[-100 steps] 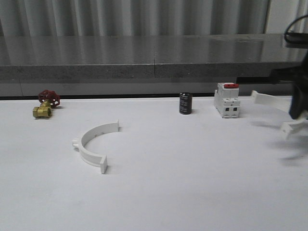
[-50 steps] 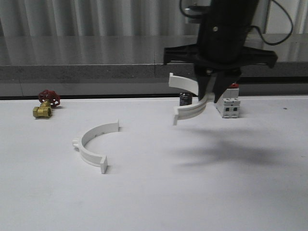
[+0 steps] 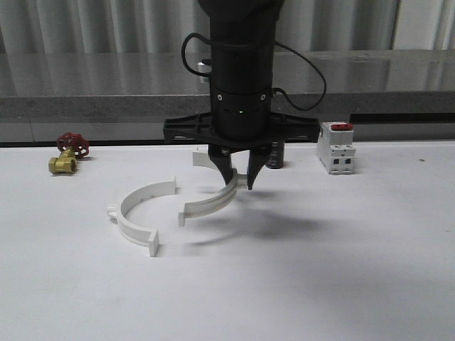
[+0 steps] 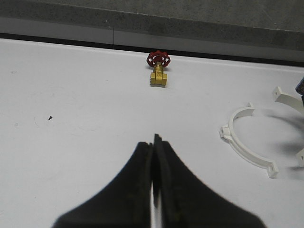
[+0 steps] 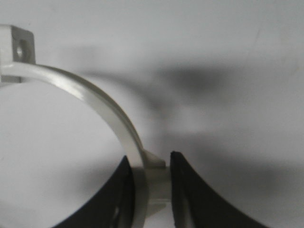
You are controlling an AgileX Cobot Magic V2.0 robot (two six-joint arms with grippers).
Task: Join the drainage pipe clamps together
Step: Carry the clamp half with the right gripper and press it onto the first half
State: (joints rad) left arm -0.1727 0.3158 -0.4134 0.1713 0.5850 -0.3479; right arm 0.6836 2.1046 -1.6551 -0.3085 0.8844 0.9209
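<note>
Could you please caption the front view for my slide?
Right tool carries one clamp half beside its mate on the table.

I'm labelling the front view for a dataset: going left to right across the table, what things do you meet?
Brass valve → clamp half lying on the table → clamp half held in the right hand → black cylinder → white breaker.

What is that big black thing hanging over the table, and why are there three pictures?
It's a robot arm. Its right gripper pinches a white half-ring, one of two pipe clamps. The other half-ring lies on the white table. One picture looks forward over the table. The other two come from cameras on the robot's wrists. The left gripper is shut and holds nothing. Also on the table: a brass valve with a red wheel, a black cylinder and a white box with a red top.
</note>
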